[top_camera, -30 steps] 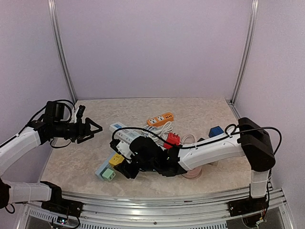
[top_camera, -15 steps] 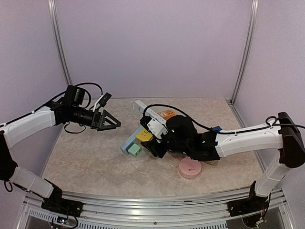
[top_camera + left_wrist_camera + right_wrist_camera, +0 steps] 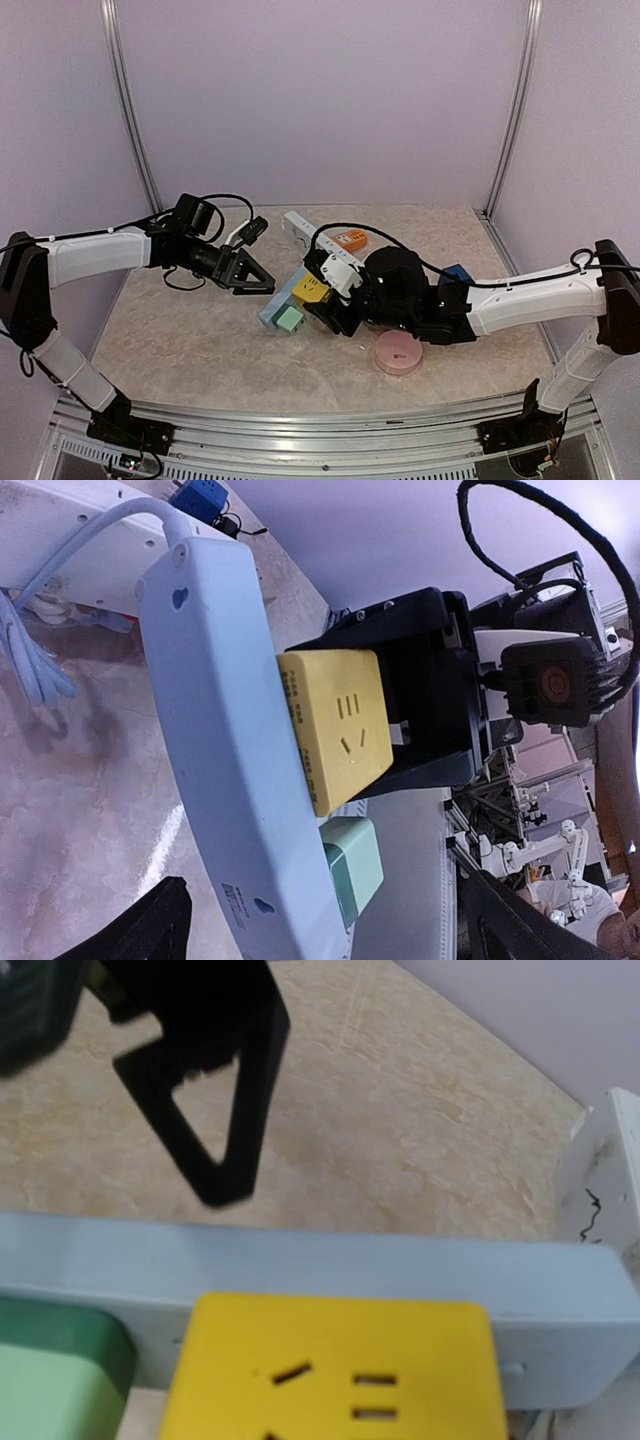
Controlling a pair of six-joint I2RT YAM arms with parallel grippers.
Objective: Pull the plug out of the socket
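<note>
A light blue socket strip [image 3: 272, 306] is held tilted above the table, with a yellow plug [image 3: 309, 290] and a pale green plug [image 3: 290, 319] seated in it. My right gripper [image 3: 320, 302] is shut on the yellow plug [image 3: 335, 725], its black jaws on either side of it. My left gripper [image 3: 258, 258] is open just left of the strip [image 3: 220, 730], and its fingers [image 3: 150, 932] are still short of the strip's end by the green plug [image 3: 358, 865]. In the right wrist view the yellow plug [image 3: 340, 1370] fills the bottom and hides my own fingers.
A white power strip [image 3: 300, 226] and an orange one [image 3: 350, 240] lie behind the held strip. A blue adapter [image 3: 455, 274] sits at the right, a pink disc [image 3: 398, 352] in front of my right arm. White cables trail under the strips [image 3: 30, 660].
My right gripper has carried the strip with its plugs up and to the right. My left gripper has swung right toward the strip's end and opened wider.
</note>
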